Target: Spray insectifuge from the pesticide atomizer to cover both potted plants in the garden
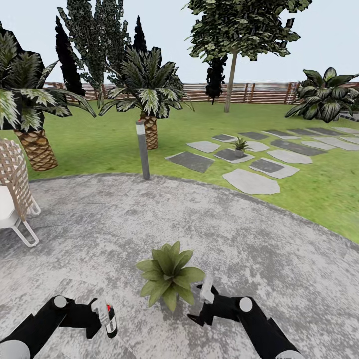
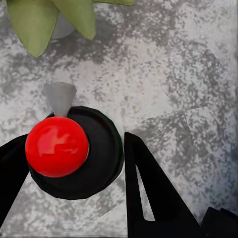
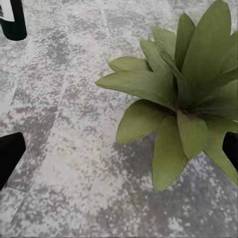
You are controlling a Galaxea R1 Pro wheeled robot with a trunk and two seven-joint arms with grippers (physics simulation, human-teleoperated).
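Note:
My left gripper point(image 1: 103, 317) is shut on the pesticide atomizer point(image 1: 108, 318), held low over the patio. From above, the atomizer point(image 2: 74, 153) is a dark round body with a red top and a grey nozzle pointing at the near potted plant point(image 1: 169, 275), between my black fingers point(image 2: 144, 193). That plant's leaves point(image 2: 34, 22) lie just past the nozzle. My right gripper point(image 1: 202, 301) is open beside the plant's right side, its leaves point(image 3: 183, 114) ahead of the spread jaws. The bottle point(image 3: 12, 20) shows beyond. The second potted plant point(image 1: 240, 146) stands far off on the stepping stones.
The grey mottled patio point(image 1: 259, 249) spreads all around. A wicker chair point(image 1: 15, 194) stands at the left, and a grey bollard lamp point(image 1: 142, 149) at the patio's far edge. Palms point(image 1: 147, 94), lawn and a wooden fence point(image 1: 259, 92) lie beyond.

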